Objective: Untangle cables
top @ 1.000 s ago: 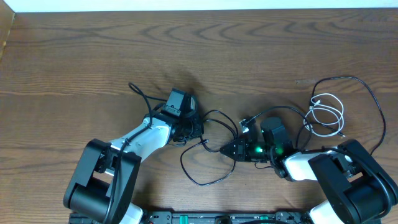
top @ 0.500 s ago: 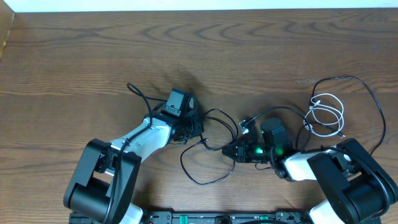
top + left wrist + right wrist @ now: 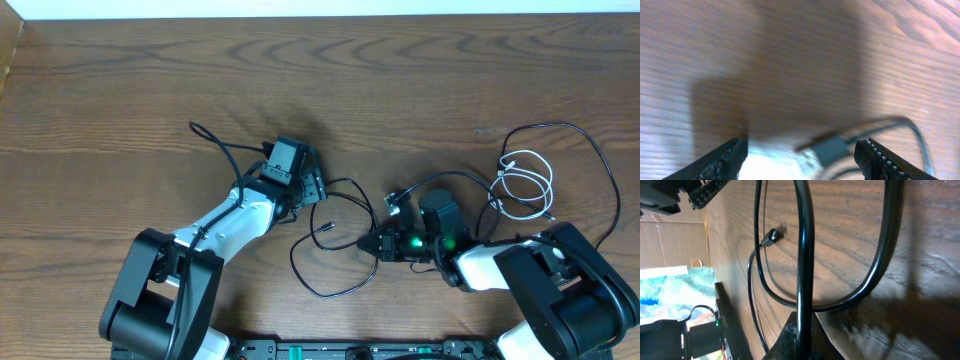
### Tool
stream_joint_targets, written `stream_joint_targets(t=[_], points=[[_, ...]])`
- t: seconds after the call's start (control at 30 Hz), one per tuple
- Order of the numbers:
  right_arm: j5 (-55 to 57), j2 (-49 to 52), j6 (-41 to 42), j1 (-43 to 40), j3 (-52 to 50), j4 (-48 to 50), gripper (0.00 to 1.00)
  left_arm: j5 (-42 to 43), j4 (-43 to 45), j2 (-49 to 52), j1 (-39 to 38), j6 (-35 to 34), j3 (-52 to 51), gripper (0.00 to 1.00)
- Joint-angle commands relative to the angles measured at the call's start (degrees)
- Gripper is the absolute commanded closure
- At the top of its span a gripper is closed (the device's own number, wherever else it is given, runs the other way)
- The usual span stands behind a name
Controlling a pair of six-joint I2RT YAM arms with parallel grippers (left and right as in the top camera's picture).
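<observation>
Your right end effector (image 3: 372, 242) pinches the black cable (image 3: 324, 295); yanking may knot it (left end effector (image 3: 314, 186) spread, empty).

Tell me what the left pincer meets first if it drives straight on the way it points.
Most likely the black cable, which lies right between the left pincer's open fingertips; beyond it only bare table shows. Blur leaves depth unclear.
</observation>
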Motion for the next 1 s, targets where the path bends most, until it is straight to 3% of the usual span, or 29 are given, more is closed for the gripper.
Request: stream_joint_targets(t=[0.0, 0.37, 0.43, 0.97], points=[[-0.39, 0.59, -1.01, 0.92, -0.42, 0.00, 0.99, -7.23, -2.14, 3.43, 0.61, 5.51, -2.99, 0.22], [-0.35, 0.59, -0.98, 0.90, -0.42, 0.00, 0.99, -7.37, -5.49, 3.41, 9.73, 6.08, -2.99, 0.21], [-0.37, 0.59, -0.96, 0.90, -0.42, 0.07, 0.99, -7.37, -6.14, 3.41, 11.30, 6.08, -2.99, 0.02], [-0.42, 0.59, -0.98, 0.90, -0.42, 1.09, 0.99, -7.37, -6.10, 3.41, 12.81, 6.05, -2.99, 0.02]])
